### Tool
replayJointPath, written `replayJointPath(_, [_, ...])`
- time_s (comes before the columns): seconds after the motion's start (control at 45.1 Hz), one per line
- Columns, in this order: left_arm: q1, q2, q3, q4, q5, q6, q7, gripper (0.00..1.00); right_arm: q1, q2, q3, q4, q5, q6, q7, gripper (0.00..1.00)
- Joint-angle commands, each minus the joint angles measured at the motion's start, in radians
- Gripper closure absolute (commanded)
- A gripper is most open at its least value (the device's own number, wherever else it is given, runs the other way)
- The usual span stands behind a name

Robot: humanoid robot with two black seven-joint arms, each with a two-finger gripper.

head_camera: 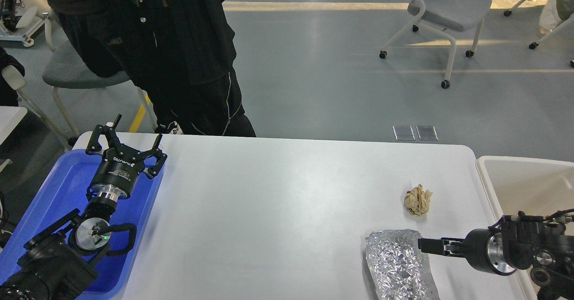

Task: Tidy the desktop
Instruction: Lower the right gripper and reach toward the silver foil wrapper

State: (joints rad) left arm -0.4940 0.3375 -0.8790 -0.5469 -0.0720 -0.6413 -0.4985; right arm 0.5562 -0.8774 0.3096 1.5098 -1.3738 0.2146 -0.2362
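crumpled foil (400, 266) lies nearest on the white desktop (269, 210), beside a paper ball (418, 200); both remain to be cleared. right gripper (423, 245) reaches the foil's edge, fingers together, nothing gripped. left gripper (126, 146) hangs spread apart over the blue tray (45, 201).

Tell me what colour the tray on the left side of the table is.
The tray is bright blue, seen in the head view under the left gripper.

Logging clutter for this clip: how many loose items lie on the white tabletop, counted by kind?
Crumpled brown paper ball: 1
Crinkled silver foil packet: 1
Total: 2 on the white rectangular desktop. The blue plastic tray and beige bin at its sides are not counted.
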Motion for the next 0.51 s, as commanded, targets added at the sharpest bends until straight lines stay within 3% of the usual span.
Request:
replayJointPath(0.0, [0.000,0.000,0.000,-0.001,0.000,0.000,0.000,0.00,0.007,0.083,-0.023,0.004,-0.001,0.012,-0.032,0.00])
replayJointPath(0.488, [0.000,0.000,0.000,-0.001,0.000,0.000,0.000,0.00,-0.084,0.120,-0.058,-0.045,-0.079,-0.038,-0.031,0.05])
